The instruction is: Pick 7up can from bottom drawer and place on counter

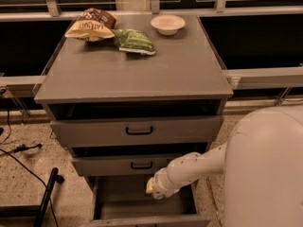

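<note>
The bottom drawer (pixel 96 200) is pulled open below the two upper drawers. My arm reaches in from the right, and my gripper (pixel 153 188) hangs over the middle of the drawer, just under the middle drawer's front. A small pale patch (pixel 149 187) shows at the gripper's tip; I cannot tell whether it is the 7up can. No can shows elsewhere in the drawer. The grey counter (pixel 142 72) is the cabinet's top.
On the counter's far side lie a brown snack bag (pixel 90 25), a green snack bag (pixel 134 41) and a white bowl (pixel 167 24). The top drawer (pixel 137 130) and middle drawer (pixel 128 164) stand slightly open. Black cables and a pole (pixel 47 197) lie on the floor at left. My white body (pixel 265 169) fills the lower right.
</note>
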Motion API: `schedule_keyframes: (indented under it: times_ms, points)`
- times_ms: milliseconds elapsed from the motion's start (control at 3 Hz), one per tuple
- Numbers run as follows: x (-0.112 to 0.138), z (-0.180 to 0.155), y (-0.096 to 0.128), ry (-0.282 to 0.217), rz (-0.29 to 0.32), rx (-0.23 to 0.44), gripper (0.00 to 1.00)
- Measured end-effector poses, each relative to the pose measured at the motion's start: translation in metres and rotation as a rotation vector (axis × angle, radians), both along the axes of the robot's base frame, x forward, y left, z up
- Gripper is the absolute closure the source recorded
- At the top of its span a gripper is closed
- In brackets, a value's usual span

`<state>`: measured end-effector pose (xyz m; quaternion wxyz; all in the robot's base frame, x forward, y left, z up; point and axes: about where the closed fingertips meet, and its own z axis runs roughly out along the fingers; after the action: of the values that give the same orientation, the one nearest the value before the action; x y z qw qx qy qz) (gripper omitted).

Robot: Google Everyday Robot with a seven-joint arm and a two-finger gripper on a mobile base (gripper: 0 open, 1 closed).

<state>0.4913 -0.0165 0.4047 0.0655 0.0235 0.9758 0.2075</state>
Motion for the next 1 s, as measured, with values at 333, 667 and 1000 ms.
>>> schedule_keyframes:
  times_ms: [333, 667, 1000]
  points:
    - [-0.005, 0.048, -0.01, -0.044, -0.135, -0.006, 1.0]
    - [-0.016, 0.091, -0.02, -0.044, -0.263, -0.024, 1.0]
    - [-0.012, 0.117, -0.01, -0.082, -0.265, -0.011, 1.0]
